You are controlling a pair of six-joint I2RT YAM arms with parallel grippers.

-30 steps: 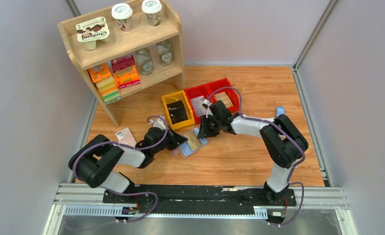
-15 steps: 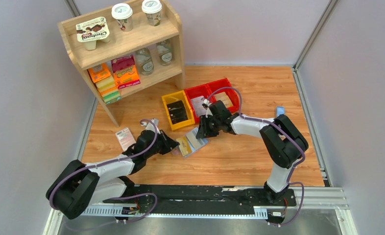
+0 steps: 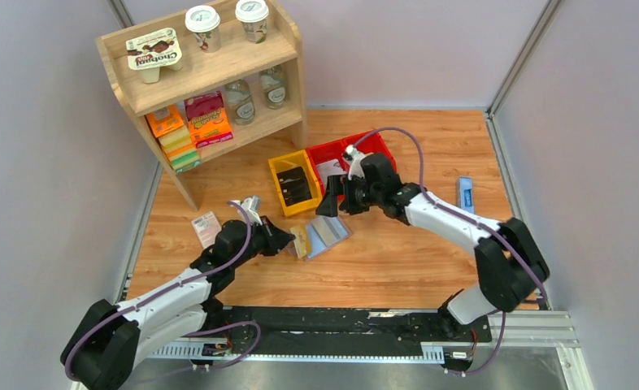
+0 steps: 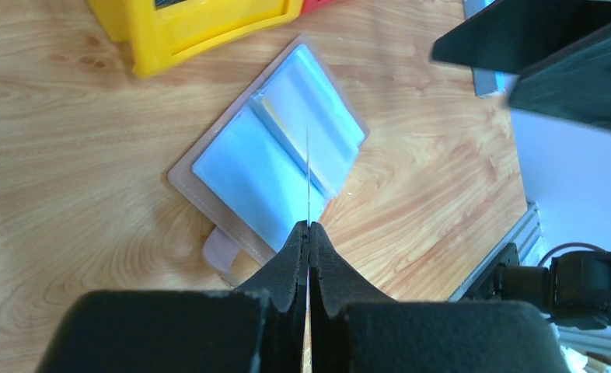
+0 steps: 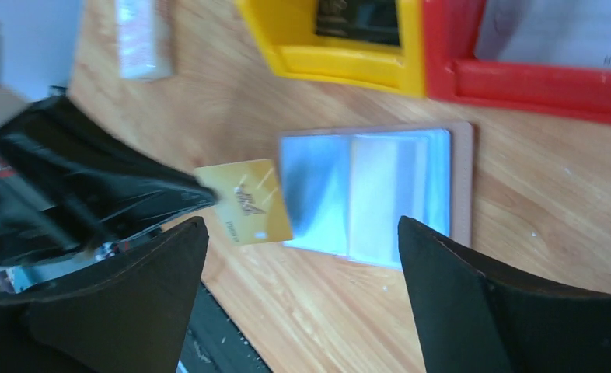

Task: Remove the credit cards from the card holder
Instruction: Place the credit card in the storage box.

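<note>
The card holder (image 3: 329, 233) lies open on the wooden table, blue-grey inside up with a brown rim, and also shows in the left wrist view (image 4: 275, 155) and the right wrist view (image 5: 372, 194). My left gripper (image 3: 286, 240) is shut on a gold credit card (image 3: 302, 241) at the holder's left edge. That card appears edge-on as a thin line (image 4: 308, 175) in the left wrist view and flat (image 5: 244, 202) in the right wrist view. My right gripper (image 3: 333, 201) hangs open over the holder's far side, its jaws wide apart (image 5: 300, 225) with nothing between them.
A yellow bin (image 3: 280, 191) and two red bins (image 3: 385, 154) stand just behind the holder. The wooden shelf (image 3: 210, 69) with cups and packets is at the back left. A pink-and-white packet (image 3: 207, 228) lies left of my left arm, a narrow blue object (image 3: 466, 193) at the right.
My left gripper has drawn back to the left with the gold card, clear of the holder's pocket. My right gripper has opened wide, let go of the holder and lifted away.
</note>
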